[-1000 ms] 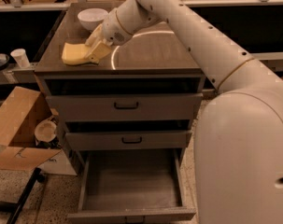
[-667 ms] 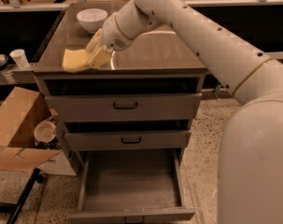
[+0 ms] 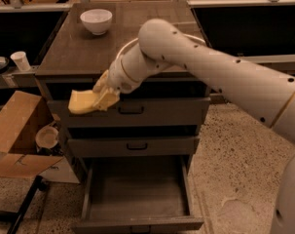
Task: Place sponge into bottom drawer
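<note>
camera view: the sponge [image 3: 82,102] is a soft pale-yellow slab with rounded, slightly wavy edges. it lies roughly flat and sags a little at its free left end. it hangs in the air in front of the top drawer [image 3: 152,112], left of that drawer's dark handle and just below the front edge of the cabinet top [image 3: 137,43]. it is high above the bottom drawer [image 3: 137,199] and over its left side.

the bottom drawer is pulled out toward the camera, showing a flat grey floor and low side walls, with nothing of the sponge in it yet. the middle drawer [image 3: 135,146] and the top drawer are both pushed in. a white bowl [image 3: 96,21] stands at the back left of the cabinet top; what it holds cannot be told. to the left of the cabinet a paper cup [image 3: 21,61] stands on a side ledge. lower down, a cardboard box [image 3: 15,130] sits on the floor with its flaps open, and a round tan thing beside it is too dim to name.

the arm [image 3: 215,69] comes in from the right edge, bends at a big white elbow above the cabinet's front edge, and angles down to the left. the gripper [image 3: 104,97] is at its end, in front of the top drawer, with its fingers pinching the right end of the sponge.
</note>
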Robot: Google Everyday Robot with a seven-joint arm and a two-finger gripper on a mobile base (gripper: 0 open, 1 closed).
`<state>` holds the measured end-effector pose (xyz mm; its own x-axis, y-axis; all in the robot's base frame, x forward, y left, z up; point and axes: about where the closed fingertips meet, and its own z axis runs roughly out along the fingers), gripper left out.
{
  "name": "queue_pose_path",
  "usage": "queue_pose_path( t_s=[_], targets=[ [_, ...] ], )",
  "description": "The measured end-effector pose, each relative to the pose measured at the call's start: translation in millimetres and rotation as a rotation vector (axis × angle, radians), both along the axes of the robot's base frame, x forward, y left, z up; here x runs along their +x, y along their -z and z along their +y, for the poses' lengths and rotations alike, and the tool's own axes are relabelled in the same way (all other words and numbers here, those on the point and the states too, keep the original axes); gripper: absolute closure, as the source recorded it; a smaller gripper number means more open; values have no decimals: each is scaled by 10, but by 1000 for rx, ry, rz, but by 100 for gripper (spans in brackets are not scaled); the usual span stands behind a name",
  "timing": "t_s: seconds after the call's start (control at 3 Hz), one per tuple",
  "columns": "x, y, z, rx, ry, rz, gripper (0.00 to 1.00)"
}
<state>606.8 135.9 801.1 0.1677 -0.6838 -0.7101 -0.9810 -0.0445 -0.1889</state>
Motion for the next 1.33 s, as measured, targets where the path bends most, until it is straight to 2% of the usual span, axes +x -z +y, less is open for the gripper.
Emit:
queue_pose_path(
  t_s=[0.33,0.67,1.33],
  targets=[
    [-259,700,-41,-24,15,130,100],
    [-423,1373,-131,-45,55,255,100],
    [-467,1498,-97,-67,78,260,100]
  ],
)
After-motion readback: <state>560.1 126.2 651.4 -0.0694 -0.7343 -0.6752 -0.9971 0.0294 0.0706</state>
